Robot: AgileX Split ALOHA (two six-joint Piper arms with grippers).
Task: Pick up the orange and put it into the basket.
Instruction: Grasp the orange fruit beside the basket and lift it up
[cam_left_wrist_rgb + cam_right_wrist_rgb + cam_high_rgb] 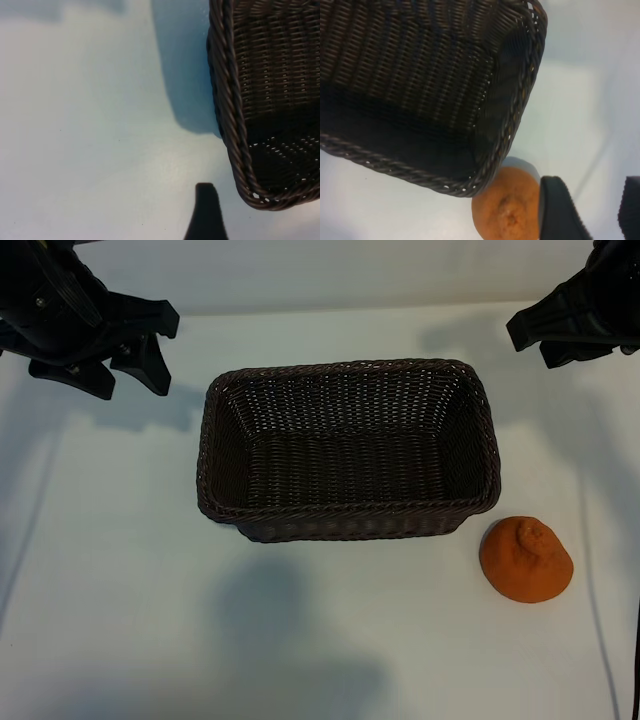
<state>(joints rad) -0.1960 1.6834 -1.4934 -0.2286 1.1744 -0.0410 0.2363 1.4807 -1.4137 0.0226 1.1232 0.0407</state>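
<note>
The dark brown wicker basket (350, 510) stands in the middle of the white table with nothing in it. The lumpy orange (526, 558) lies on the table just off the basket's right corner, at the lower right of the exterior view. My right gripper (540, 345) hovers at the top right, well away from the orange, open and holding nothing. The right wrist view shows the orange (507, 210) beside the basket's braided rim (520, 115), with one dark finger (560, 210) next to it. At the top left my left gripper (130, 375) hangs open and holds nothing.
White tabletop surrounds the basket on all sides. In the left wrist view one finger (206, 215) stands over bare table beside the basket's corner (227, 100). A thin cable (598, 620) runs along the table's right edge.
</note>
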